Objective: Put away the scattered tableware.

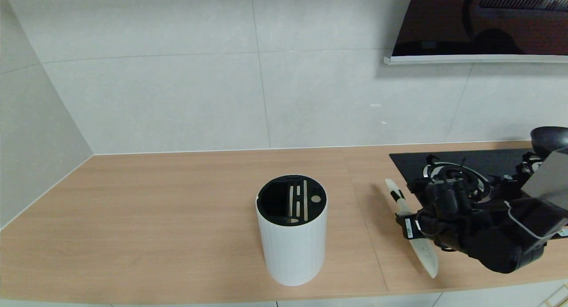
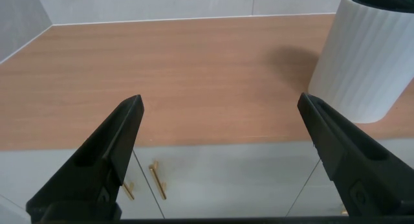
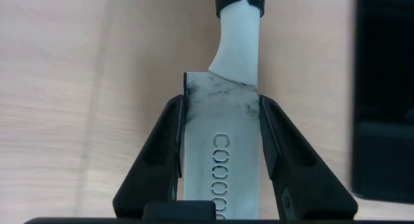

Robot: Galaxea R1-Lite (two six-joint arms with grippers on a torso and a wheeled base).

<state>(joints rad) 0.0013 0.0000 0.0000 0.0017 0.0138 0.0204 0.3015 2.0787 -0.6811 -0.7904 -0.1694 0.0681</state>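
The right tool (image 3: 222, 107) clenches the knife (image 3: 236, 43) across its blade, handle pointing toward the wall (image 1: 177, 98), with the slotted holder (image 1: 293, 229) well apart on its left.

I'm in a kitchen: a wooden bench (image 1: 155, 218) runs along grey wall tiles (image 1: 177, 98), with a black gas hob (image 1: 410, 163) and extractor hood (image 1: 443, 27).

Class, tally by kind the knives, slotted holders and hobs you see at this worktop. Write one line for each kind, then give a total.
knife: 1
slotted holder: 1
hob: 1
Total: 3
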